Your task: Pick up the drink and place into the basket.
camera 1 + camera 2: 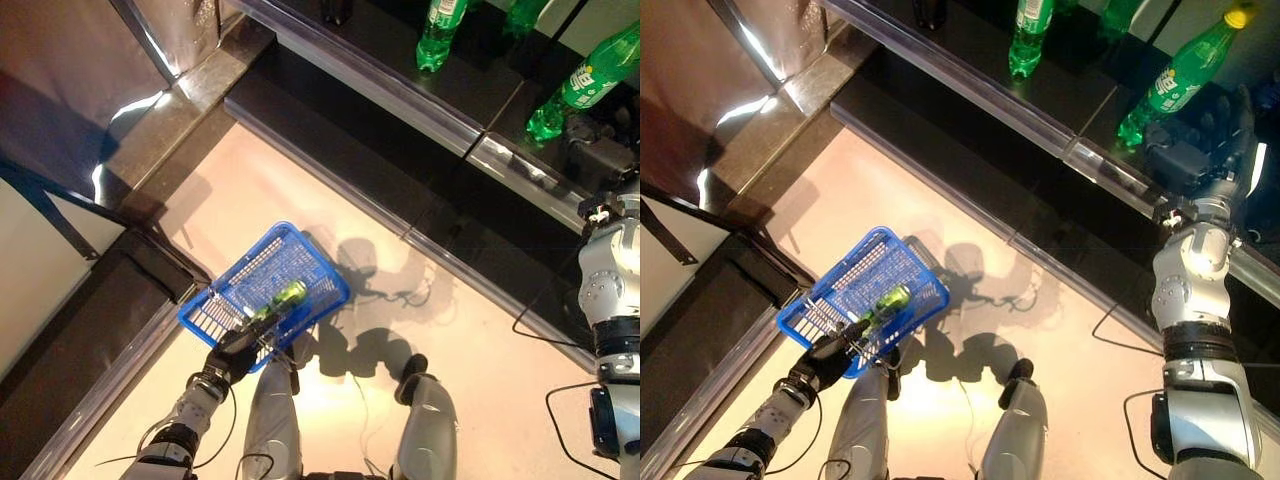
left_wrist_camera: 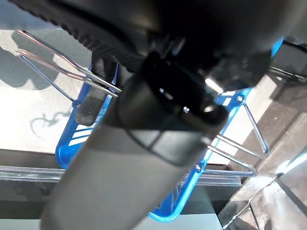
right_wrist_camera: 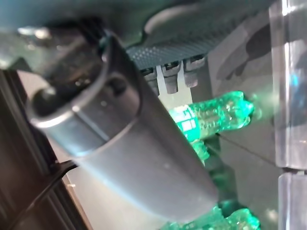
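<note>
A blue basket [image 1: 320, 262] hangs low over the floor in front of me. My left hand [image 1: 235, 355] is shut on its wire handle [image 2: 57, 69]. One green drink bottle [image 1: 283, 298] lies on its side inside the basket. My right hand [image 1: 1200, 140] is raised to the dark shelf at the far right. Its fingers stand straight, right beside an upright green bottle with a yellow cap [image 1: 1185, 75]. In the right wrist view that green bottle [image 3: 216, 115] shows just past the thumb, and nothing is held.
More green bottles [image 1: 440, 30] stand further along the dark shelf, behind its metal front rail [image 1: 400, 95]. A second dark shelf unit [image 1: 90, 330] runs along the left. Pale floor [image 1: 300, 170] lies between them.
</note>
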Controlling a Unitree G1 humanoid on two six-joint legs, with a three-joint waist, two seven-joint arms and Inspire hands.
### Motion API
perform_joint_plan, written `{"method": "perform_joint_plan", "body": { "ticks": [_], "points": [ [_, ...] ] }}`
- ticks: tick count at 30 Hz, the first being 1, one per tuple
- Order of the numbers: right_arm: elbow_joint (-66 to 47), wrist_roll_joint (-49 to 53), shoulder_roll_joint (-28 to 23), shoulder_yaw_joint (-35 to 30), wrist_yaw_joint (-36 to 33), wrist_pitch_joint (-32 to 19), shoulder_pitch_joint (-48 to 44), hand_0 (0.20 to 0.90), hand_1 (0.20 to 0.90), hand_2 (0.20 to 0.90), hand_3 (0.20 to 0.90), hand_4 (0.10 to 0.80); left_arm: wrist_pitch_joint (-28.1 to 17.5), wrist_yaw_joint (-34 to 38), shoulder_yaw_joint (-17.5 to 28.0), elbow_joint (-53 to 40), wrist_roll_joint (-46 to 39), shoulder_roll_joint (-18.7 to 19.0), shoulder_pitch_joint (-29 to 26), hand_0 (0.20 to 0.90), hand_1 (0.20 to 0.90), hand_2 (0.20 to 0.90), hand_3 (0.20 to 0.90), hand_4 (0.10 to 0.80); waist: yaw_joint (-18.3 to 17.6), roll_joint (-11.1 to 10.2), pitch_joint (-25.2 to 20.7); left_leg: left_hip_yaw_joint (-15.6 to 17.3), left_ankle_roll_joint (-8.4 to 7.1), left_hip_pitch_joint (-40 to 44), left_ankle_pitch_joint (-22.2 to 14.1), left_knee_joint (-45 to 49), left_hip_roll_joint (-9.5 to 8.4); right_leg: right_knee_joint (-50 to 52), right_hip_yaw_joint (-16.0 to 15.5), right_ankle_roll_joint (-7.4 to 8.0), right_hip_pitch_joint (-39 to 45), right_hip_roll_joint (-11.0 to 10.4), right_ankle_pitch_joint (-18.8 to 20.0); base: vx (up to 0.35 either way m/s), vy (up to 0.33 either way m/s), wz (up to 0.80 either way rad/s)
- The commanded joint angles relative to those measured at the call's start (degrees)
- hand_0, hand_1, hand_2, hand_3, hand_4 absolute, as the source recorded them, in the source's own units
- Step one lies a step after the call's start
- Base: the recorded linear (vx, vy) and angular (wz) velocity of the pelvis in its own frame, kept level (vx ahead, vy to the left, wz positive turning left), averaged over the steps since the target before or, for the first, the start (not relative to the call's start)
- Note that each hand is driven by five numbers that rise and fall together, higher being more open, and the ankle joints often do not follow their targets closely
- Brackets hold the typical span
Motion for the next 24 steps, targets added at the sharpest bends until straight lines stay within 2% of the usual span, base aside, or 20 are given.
{"method": "perform_joint_plan", "body": {
  "ticks": [1,14,24],
  "points": [
    [0.9,4.2,-8.3,-1.1,3.2,-2.9,-7.1,0.900,0.900,0.900,0.900,0.800,2.0,-4.1,-4.4,-1.6,1.7,2.4,6.3,0.300,0.300,0.300,0.200,0.100,2.7,-1.0,-5.2,-1.5,0.35,7.5,4.3,-10.9,1.09,-0.8,2.8,3.11,-4.3,-2.2,5.8,0.008,-0.005,0.04],
    [5.2,9.5,-11.1,2.0,6.6,2.0,-13.9,0.900,0.900,0.900,0.900,0.800,2.5,-4.2,-5.7,-2.0,2.7,3.0,7.1,0.300,0.300,0.300,0.200,0.100,3.9,-1.2,-5.8,-1.4,0.42,8.7,4.4,-12.0,0.65,-1.4,1.7,2.96,-2.7,-2.2,5.4,0.008,-0.001,0.02],
    [8.9,8.7,-13.2,5.4,6.9,4.6,-19.0,0.900,0.900,0.900,0.900,0.800,2.9,-4.7,-6.0,-2.1,3.1,3.6,7.2,0.300,0.300,0.300,0.200,0.100,4.6,-1.0,-5.9,-1.4,0.45,8.8,4.8,-12.6,0.36,-1.8,1.0,2.84,-2.5,-2.4,5.5,-0.001,-0.001,0.02]
  ]
}}
